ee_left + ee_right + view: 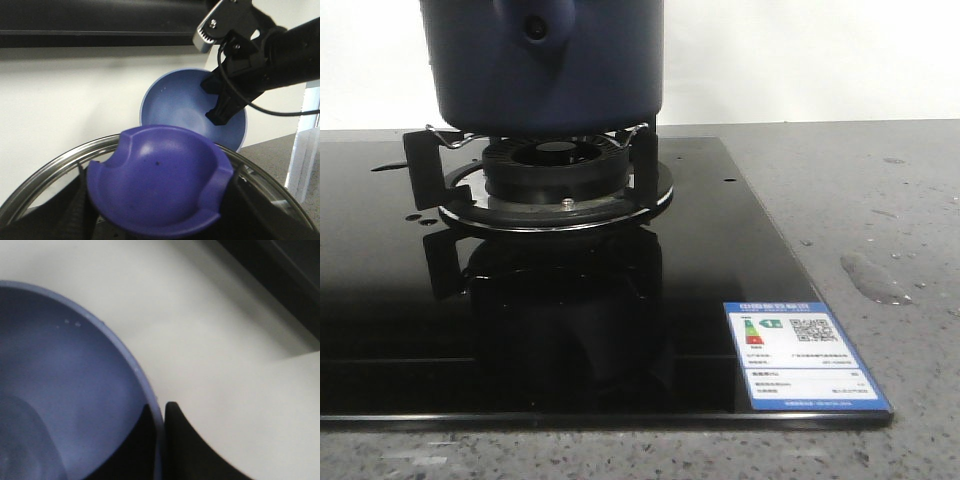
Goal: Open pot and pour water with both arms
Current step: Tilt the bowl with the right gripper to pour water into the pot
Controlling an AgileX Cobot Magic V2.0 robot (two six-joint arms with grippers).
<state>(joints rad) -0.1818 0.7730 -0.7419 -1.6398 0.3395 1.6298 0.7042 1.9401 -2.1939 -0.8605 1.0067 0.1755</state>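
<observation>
Two fingers of the right gripper (pixel 159 440) pinch the rim of a periwinkle bowl (pixel 60 390), one inside, one outside. The left gripper's closure cannot be told; a purple knob (pixel 160 187) on a glass lid (pixel 45 175) sits right against it. The pot (pixel 545 65) stands on the burner (pixel 555 175); water (pixel 875 280) lies on the counter.
</observation>
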